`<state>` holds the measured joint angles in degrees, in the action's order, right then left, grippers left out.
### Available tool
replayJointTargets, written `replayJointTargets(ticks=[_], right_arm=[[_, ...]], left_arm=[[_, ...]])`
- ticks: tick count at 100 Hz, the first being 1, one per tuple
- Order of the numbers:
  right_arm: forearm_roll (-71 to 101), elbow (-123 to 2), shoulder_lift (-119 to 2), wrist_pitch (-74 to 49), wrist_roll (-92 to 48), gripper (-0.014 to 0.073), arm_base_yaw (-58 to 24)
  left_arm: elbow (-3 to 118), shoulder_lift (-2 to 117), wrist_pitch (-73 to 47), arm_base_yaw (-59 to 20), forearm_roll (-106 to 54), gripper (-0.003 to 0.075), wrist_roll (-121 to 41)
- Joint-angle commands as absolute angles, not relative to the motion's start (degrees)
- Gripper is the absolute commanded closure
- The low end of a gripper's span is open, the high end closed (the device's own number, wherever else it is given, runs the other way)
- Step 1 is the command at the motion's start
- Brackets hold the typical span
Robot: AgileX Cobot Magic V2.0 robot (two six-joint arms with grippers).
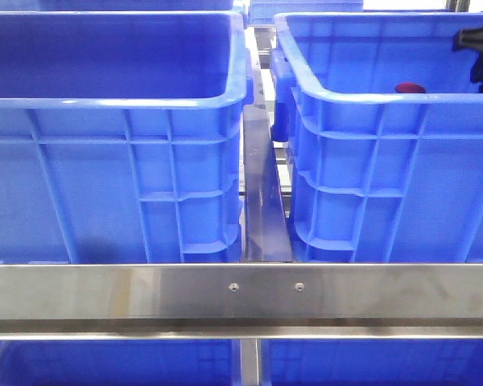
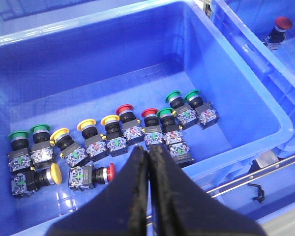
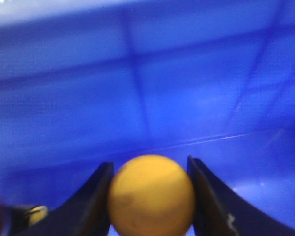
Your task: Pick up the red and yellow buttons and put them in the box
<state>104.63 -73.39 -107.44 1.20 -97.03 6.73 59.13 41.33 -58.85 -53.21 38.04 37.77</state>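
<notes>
I've got my right claw (image 3: 151, 196) pinching a yellow button (image 3: 151, 194) low inside the box (image 1: 362, 98) where one red button (image 1: 410, 88) already sits, my left claw (image 2: 148, 162) pressed together, empty, over the supply crate (image 2: 246, 88) holding many more.

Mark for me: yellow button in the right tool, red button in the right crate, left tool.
yellow button (image 3: 151, 195), right wrist view, centre of its domed cap.
red button (image 2: 283, 22), left wrist view, top of its red cap.
left tool (image 2: 148, 162), left wrist view, between the closed fingertips.
</notes>
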Motion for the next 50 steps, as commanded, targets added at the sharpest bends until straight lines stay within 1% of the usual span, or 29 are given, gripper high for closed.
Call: replayJointTargets(ticks=[1,41,50], right_arm=[[107.43,-76.79,-105.93,0.44,-97.91,0.0375,7.16],[107.23,-77.25,-109.12,0.00,-97.91,0.0373,7.16],[107.23,-77.25,-109.12,-0.74,-97.91,0.0330,7.16]], left_arm=[[60.40,41.17,-56.03,-53.67,39.91,0.0739,38.38],[60.40,41.17,-56.03,-53.67,39.91,0.0739,38.38],[60.40,41.17,-56.03,-53.67,39.91,0.0739,38.38]])
